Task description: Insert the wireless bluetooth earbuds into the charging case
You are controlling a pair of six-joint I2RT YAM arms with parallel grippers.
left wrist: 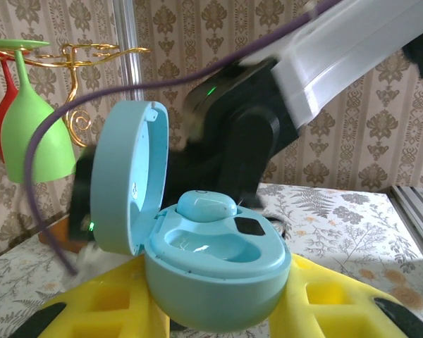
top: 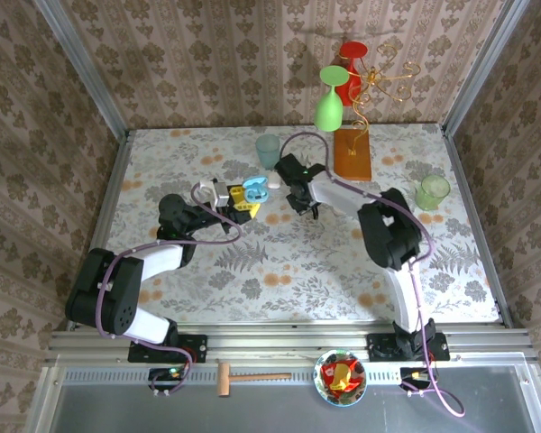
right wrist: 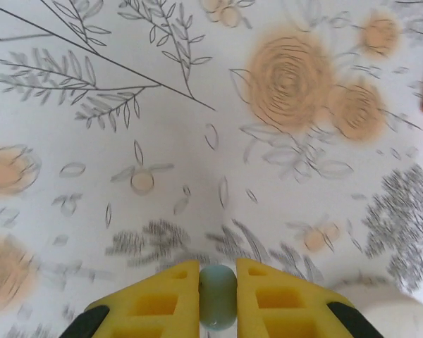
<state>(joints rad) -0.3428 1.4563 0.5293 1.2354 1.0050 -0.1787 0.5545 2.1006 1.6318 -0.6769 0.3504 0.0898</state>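
One earbud crosswise in case, second earbud lengthwise between fingers

Beige damask wallpaper covers the walls on three sides, with grey metal posts at the corners. A pale floral print covers the surface.

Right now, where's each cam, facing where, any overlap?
Top external: above, behind the bases, looking down at the table; both arms, left gripper, right gripper.
Left wrist: level across the open charging case, seated earbud; own yellow fingers below, right arm behind.
Right wrist: straight down at the table; own fingers pinch a pale blue earbud.
Shared: top and left wrist see the charging case.
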